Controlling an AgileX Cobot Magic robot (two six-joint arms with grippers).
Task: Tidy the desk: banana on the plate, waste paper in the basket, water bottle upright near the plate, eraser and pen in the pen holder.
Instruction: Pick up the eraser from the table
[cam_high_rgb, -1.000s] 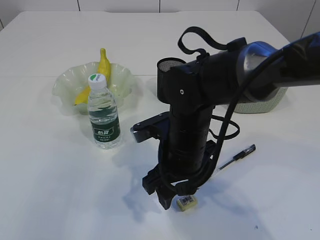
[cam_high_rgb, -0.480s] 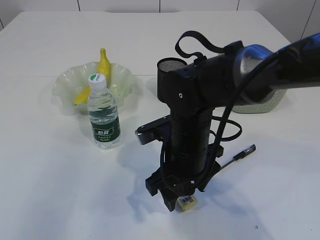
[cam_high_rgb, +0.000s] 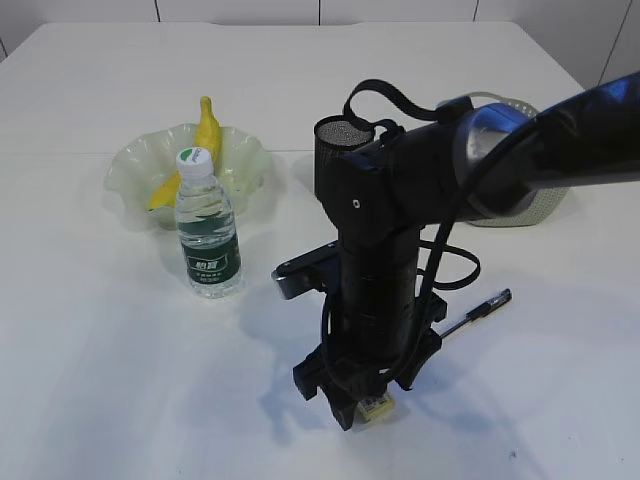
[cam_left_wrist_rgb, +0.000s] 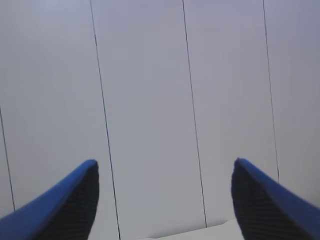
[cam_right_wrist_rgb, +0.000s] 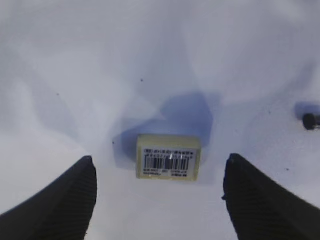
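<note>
Our right pincer had sunk lower over the white bench than a second before, its jaws spread wide either side of the pale-yellow eraser, which lay flat between them, untouched. Our left pincer stood open too, facing a panelled wall.

Behind the far edge, a pale panelled wall split by thin dark vertical seams. Same grey-white panels and seams in the left wrist view. Even, soft light throughout, casting faint bluish shadows.
</note>
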